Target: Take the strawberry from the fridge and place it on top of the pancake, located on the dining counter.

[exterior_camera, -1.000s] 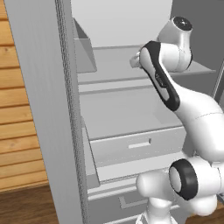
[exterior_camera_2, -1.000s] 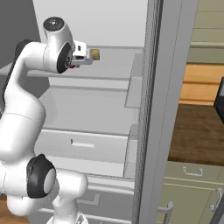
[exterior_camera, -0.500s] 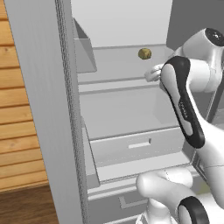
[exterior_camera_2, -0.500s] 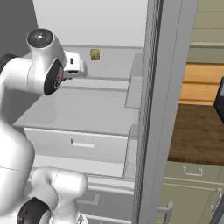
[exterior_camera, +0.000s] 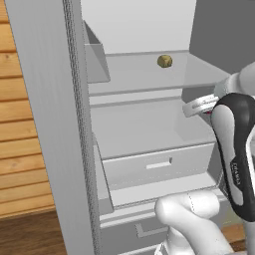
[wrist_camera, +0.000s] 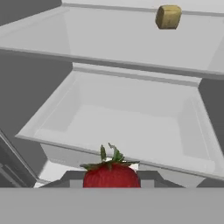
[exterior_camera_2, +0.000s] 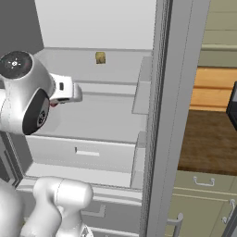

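1. Red and small, the strawberry point(wrist_camera: 112, 174) sits right between the fingers of the hand point(wrist_camera: 112, 181), with its green leaves pointing away from the hand; the hand is pinching the strawberry.
2. In the right base view the hand point(exterior_camera_2: 69, 95) is seen in front of the open fridge point(exterior_camera_2: 92, 115), and a bit of red shows just under it.
3. Ahead of the hand and a little below is a white drawer point(wrist_camera: 127, 127), open at the top and with nothing seen inside.
4. Further ahead and higher lies a white shelf point(wrist_camera: 109, 39), and on it, to the right of the hand's line, rests a yellowish-olive item point(wrist_camera: 168, 16), well apart from the strawberry.
5. I judge that the picking step is done and the carrying step is in hand: the strawberry is out of the shelf area but near the fridge.
6. The pancake and the dining surface cannot be found in these pictures, so I cannot say where they lie.
7. The next move calls, in my opinion, for drawing the hand fully clear of the fridge door point(exterior_camera_2: 166, 115) without touching it, then turning to the dining surface with a steady grip, because such a small berry can slip out easily.
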